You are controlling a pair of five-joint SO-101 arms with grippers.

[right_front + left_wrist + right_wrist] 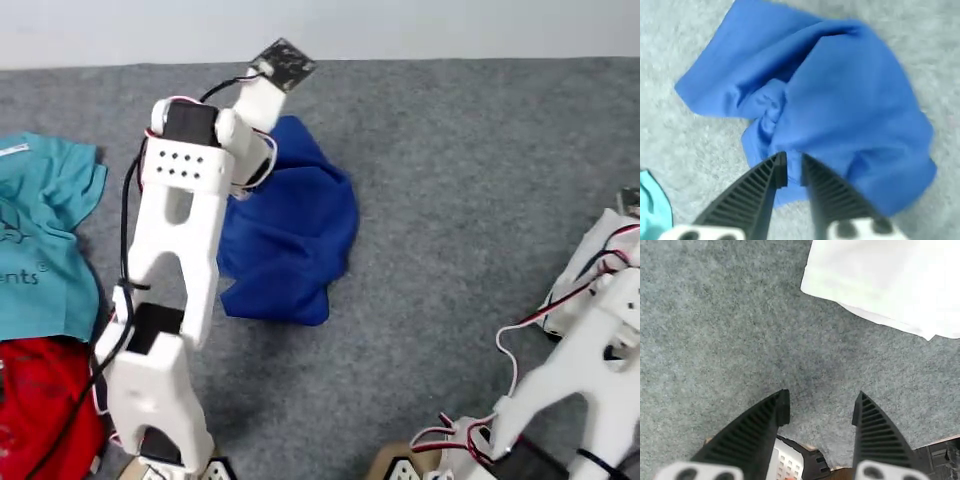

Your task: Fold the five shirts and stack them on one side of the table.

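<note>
A blue shirt [290, 240] lies crumpled in a heap on the grey carpeted table [450, 180], left of centre. My left arm [180, 230] stretches over its left side. In the left wrist view my left gripper [793, 162] hangs above the bunched blue shirt [840, 100], its fingers almost together with nothing clearly caught between them. My right gripper [821, 407] is open over bare grey carpet, and a white shirt [890, 275] lies just beyond its fingertips. A teal shirt [40, 240] and a red shirt [40, 400] lie at the table's left edge.
My right arm [590, 350] sits folded at the lower right of the table. Open grey carpet stretches between the blue shirt and the right arm, and along the far side.
</note>
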